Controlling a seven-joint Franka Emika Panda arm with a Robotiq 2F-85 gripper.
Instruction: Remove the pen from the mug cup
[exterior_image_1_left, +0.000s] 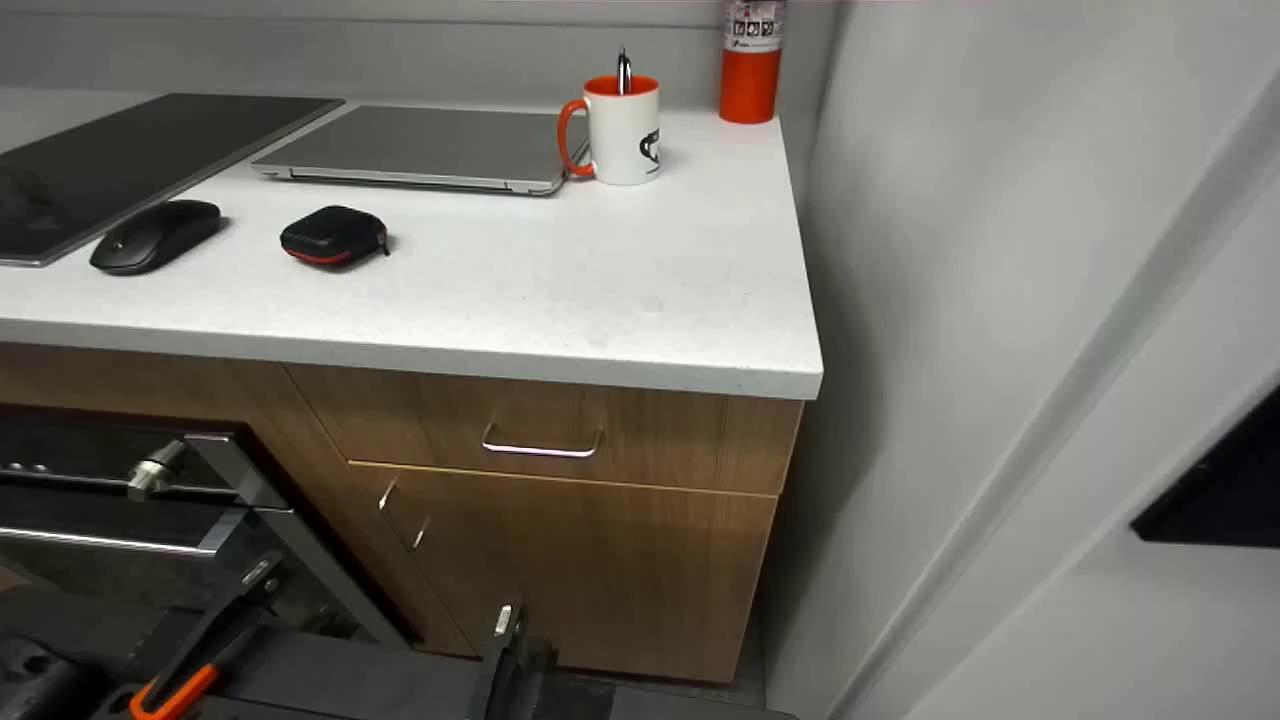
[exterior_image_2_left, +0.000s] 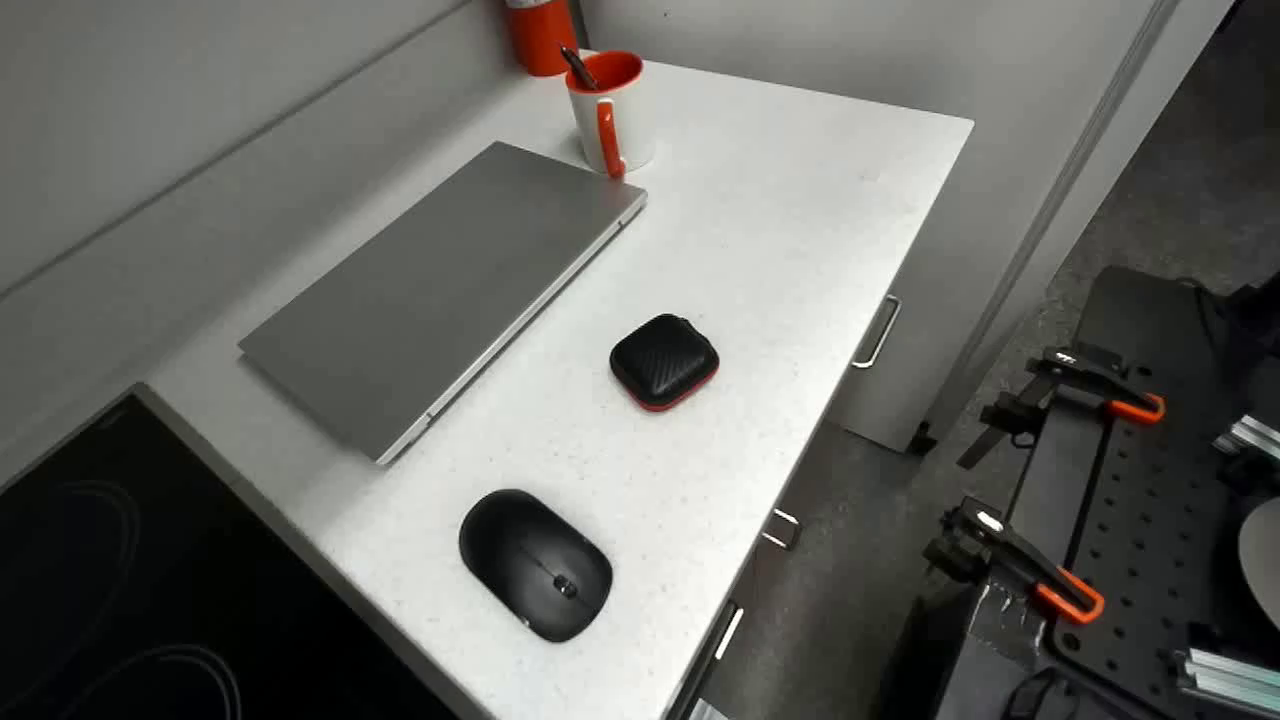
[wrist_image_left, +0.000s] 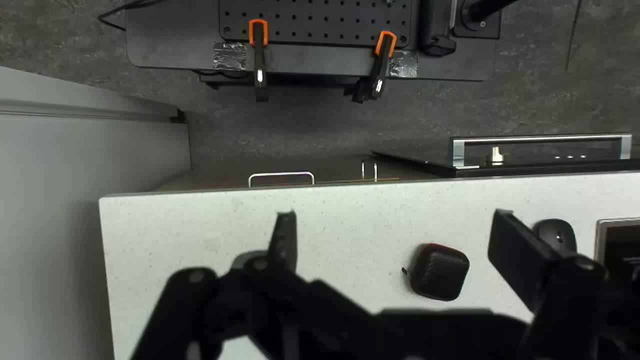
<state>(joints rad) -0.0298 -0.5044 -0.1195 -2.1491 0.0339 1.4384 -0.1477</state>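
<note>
The white mug cup (exterior_image_1_left: 615, 140) with orange-red inside, rim and handle stands upright near the back right of the counter in an exterior view. It also shows in an exterior view (exterior_image_2_left: 592, 122) beyond the laptop's corner. The thin dark pen (exterior_image_1_left: 624, 72) stands in the mug with its upper end above the rim. It leans against the rim in an exterior view (exterior_image_2_left: 577, 68); its lower part is hidden inside. My gripper (wrist_image_left: 393, 220) shows only in the wrist view. Its fingers are wide apart with nothing between them, above the counter. Mug and pen are out of the wrist view.
A closed grey laptop (exterior_image_1_left: 430, 145) lies beside the mug's handle. A red cylinder (exterior_image_1_left: 750, 85) stands behind the mug. A black case (exterior_image_2_left: 665, 360), a black mouse (exterior_image_2_left: 535, 565) and a cooktop (exterior_image_2_left: 100, 600) are on the white counter (exterior_image_1_left: 600, 290). A grey wall (exterior_image_1_left: 950, 250) borders it.
</note>
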